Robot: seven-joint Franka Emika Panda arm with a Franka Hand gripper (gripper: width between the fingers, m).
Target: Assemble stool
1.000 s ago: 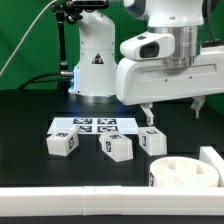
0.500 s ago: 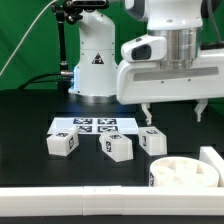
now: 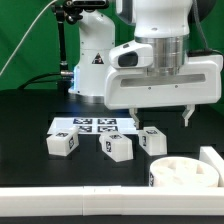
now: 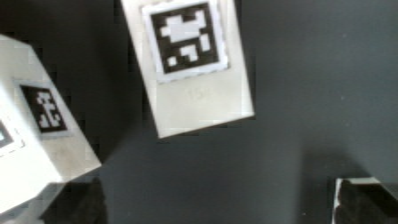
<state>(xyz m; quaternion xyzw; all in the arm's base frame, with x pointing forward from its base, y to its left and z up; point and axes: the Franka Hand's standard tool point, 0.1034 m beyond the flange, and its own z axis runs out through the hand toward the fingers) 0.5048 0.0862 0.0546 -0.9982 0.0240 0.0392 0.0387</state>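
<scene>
The round ring-shaped seat [image 3: 183, 174] lies at the front on the exterior view's right. Three small white tagged legs [image 3: 63, 142] [image 3: 117, 148] [image 3: 153, 141] lie in a row in front of the marker board [image 3: 95, 125]. My gripper [image 3: 162, 118] hangs open above the table, over the rightmost leg and the seat's far side, holding nothing. In the wrist view a white tagged leg [image 4: 191, 65] lies on the black table beyond the gripper [image 4: 214, 205]. Another white tagged part [image 4: 36, 120] is cut off at the edge. Nothing sits between the jaws.
A long white bar [image 3: 70, 205] runs along the front edge, and another white bar [image 3: 215, 158] stands at the exterior view's right, next to the seat. The robot base [image 3: 92, 65] rises behind the marker board.
The gripper has shifted toward the exterior view's left and looms a little larger. Its jaws stay open. The parts have not moved.
</scene>
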